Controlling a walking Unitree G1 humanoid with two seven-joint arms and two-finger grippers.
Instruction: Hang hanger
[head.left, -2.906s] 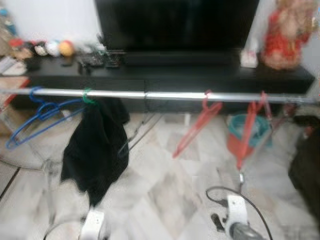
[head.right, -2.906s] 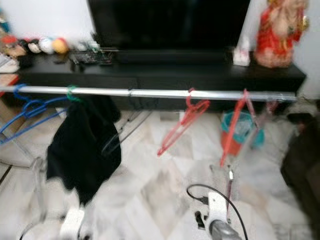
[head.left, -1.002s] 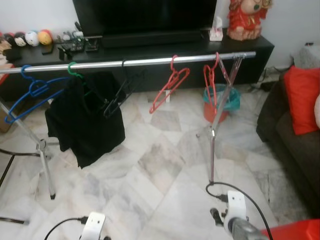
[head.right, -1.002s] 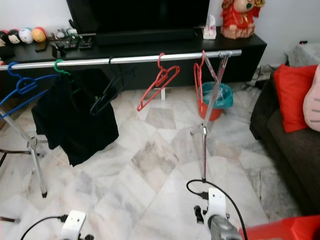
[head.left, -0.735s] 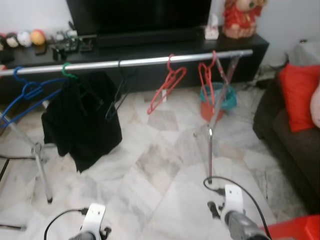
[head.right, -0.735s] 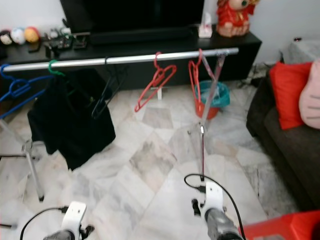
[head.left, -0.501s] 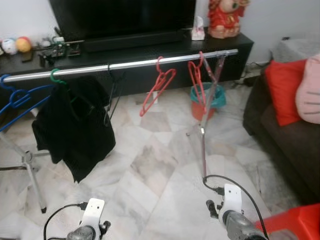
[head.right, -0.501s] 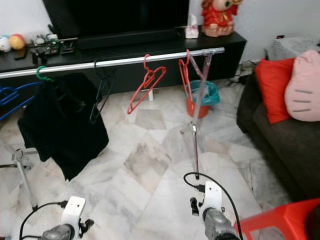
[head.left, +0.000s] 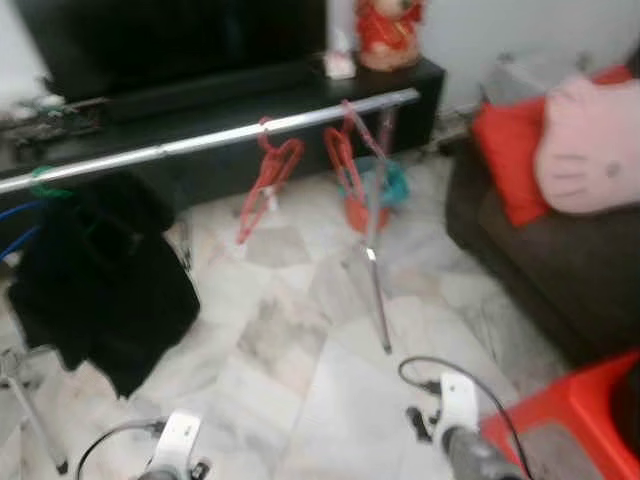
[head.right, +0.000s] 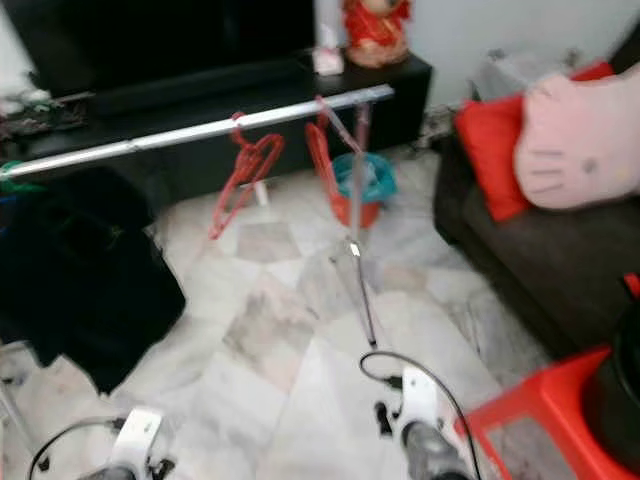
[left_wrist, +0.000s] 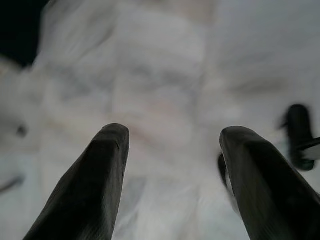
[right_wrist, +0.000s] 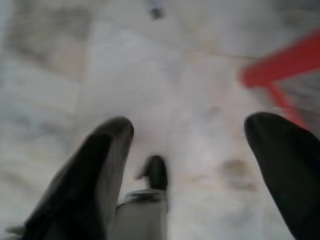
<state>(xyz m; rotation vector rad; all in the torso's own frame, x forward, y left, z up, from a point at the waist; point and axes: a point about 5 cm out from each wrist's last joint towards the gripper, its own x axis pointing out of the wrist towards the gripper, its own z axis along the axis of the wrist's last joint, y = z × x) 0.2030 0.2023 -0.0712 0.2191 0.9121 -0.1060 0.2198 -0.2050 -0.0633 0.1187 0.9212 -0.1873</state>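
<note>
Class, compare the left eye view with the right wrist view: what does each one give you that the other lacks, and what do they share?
Left eye view: the silver rail with red hangers and a black garment hanging from it, plus the dark sofa and its pink cushion.
Right wrist view: a close look at the right gripper, its two black fingers spread apart and empty above the floor.
Shared: the pale marble floor and part of the red stool.
</note>
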